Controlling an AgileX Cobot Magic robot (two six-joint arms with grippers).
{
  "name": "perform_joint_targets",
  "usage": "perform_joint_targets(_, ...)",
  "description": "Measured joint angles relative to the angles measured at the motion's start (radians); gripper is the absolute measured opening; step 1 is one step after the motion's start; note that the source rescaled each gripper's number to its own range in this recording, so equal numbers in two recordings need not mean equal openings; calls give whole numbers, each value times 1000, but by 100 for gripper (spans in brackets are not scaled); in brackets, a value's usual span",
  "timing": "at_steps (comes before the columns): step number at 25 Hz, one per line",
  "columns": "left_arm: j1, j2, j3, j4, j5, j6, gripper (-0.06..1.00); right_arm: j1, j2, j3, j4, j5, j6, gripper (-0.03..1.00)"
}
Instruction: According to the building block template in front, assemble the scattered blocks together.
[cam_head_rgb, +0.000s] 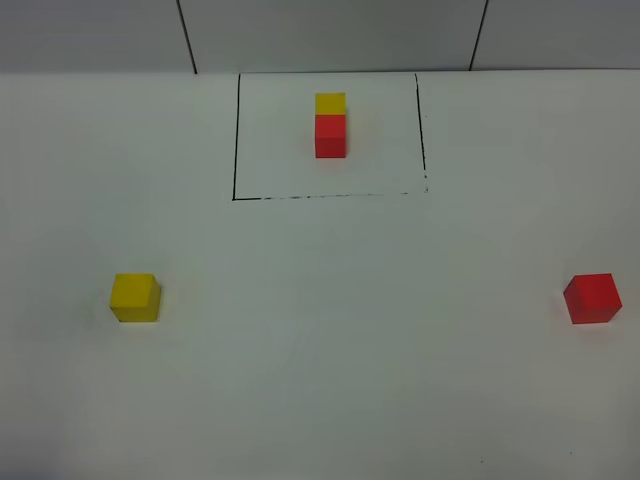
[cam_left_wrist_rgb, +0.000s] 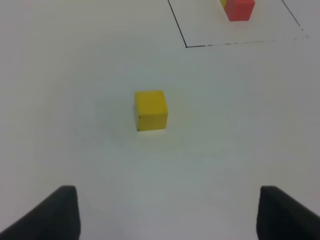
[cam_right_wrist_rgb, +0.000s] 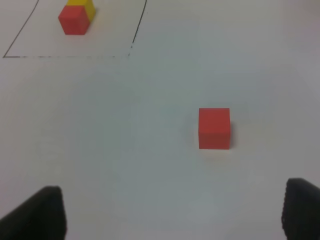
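My left jaws stand wide and empty. The yellow cube (cam_head_rgb: 135, 297) they face lies on the table (cam_head_rgb: 350, 380), well left of the template (cam_head_rgb: 330, 125) and nearer me. The template sits inside its black outline (cam_head_rgb: 236, 140), yellow touching red, yellow on the far side. The red cube (cam_head_rgb: 592, 298) lies well right of the template, and my right jaws are wide and empty short of it. Nothing is joined yet. For the first grasp, I'd square the jaws to a cube's flat faces, centred and low, so it cannot twist.
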Motion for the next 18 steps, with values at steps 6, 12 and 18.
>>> perform_joint_targets(6, 0, 0, 0, 0, 0, 0, 57, 0, 0, 0, 0, 0, 0, 79)
perform_joint_targets(12, 0, 0, 0, 0, 0, 0, 57, 0, 0, 0, 0, 0, 0, 79)
perform_joint_targets(18, 0, 12, 0, 5, 0, 0, 64, 0, 0, 0, 0, 0, 0, 79)
